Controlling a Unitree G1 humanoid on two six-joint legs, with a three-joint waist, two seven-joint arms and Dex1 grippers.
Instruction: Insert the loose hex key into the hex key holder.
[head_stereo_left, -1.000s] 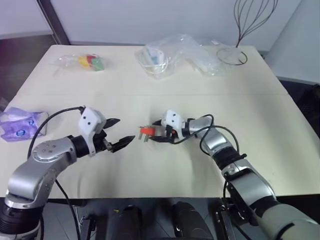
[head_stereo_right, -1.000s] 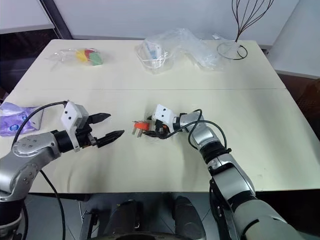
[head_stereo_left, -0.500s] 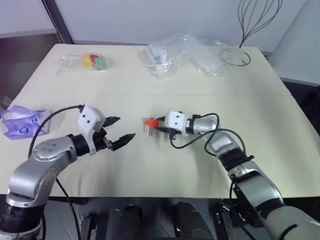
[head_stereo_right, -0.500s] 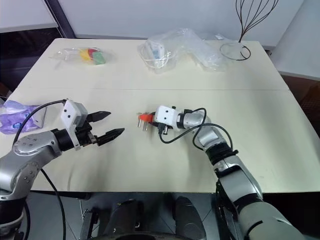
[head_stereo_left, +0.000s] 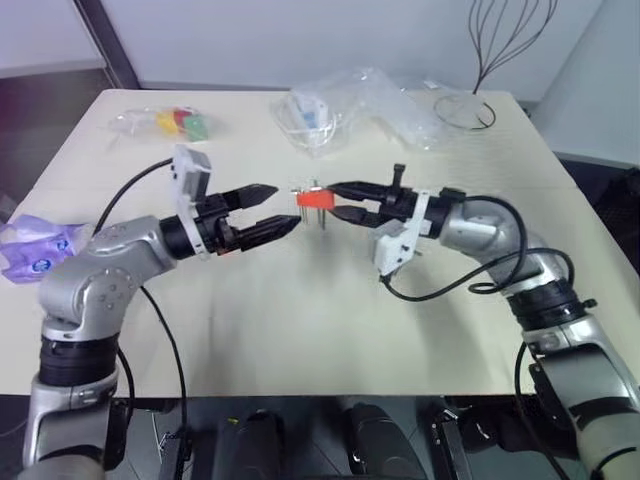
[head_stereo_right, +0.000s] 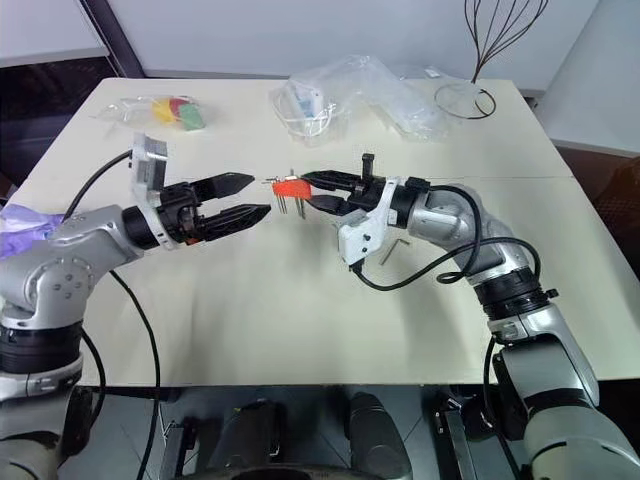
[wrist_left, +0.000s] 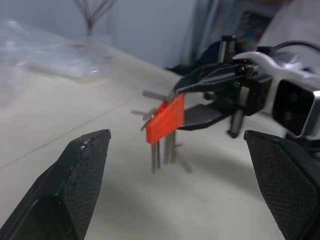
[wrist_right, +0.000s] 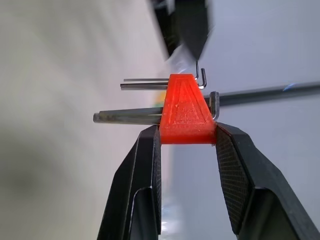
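Since one second ago the right gripper (head_stereo_right: 318, 192) has lifted the small orange-red plastic hex key holder (head_stereo_right: 291, 187) off the pale table (head_stereo_right: 300, 320) and now holds it in the air, its two black fingers closed on the block's sides. Short metal keys sit in the holder; their long shafts hang down toward the table and their bent ends stick out on top. The left gripper (head_stereo_right: 240, 198) has also risen and now points level at the holder, fingers spread wide and holding nothing. A thin grey L-shaped loose hex key (head_stereo_right: 393, 247) lies flat on the table, just beside the right forearm. At the far edge lie a clear bag of red, yellow and green pieces (head_stereo_right: 172, 110) and crumpled clear plastic bags (head_stereo_right: 350, 95). Between both arms and the near edge the table is bare.
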